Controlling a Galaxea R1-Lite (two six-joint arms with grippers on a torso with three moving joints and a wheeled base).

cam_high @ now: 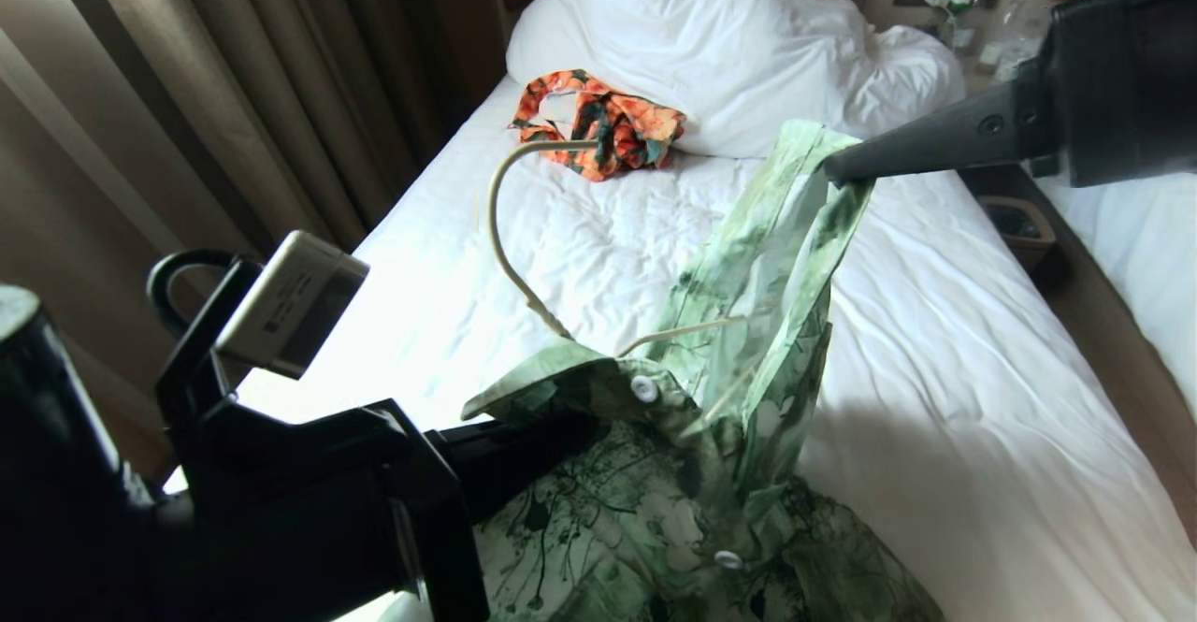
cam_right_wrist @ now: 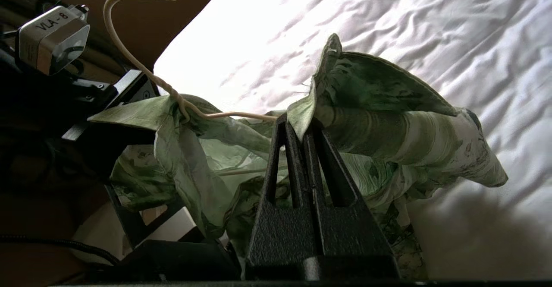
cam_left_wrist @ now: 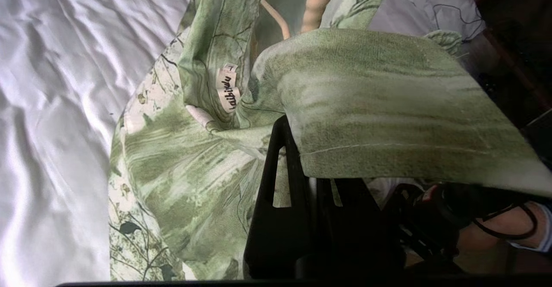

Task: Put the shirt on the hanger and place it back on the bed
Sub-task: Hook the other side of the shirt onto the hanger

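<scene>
**Kid:** Shirt, where is it now?

**Me:** It hangs up in the air over the bed, down near six o'clock in my head view. Part of it lies bunched on the sheet.

**Kid:** Who holds it?

**Me:** I do, with both hands. My right gripper comes in from two o'clock. Its fingers are pressed tight together on one edge of the shirt and hold that edge up high. My left gripper is low, at about seven o'clock. Its fingers are squeezed shut too, on the shirt by the collar, which flops over them.

**Kid:** And the hanger?

**Me:** It is inside the shirt. Its hook sticks up out of the collar and curls toward eleven o'clock. One thin arm of it shows inside the open cloth.

**Kid:** What is that orange thing?

**Me:** A little orange and dark green cloth, at twelve o'clock, touching the big white pillow.
</scene>
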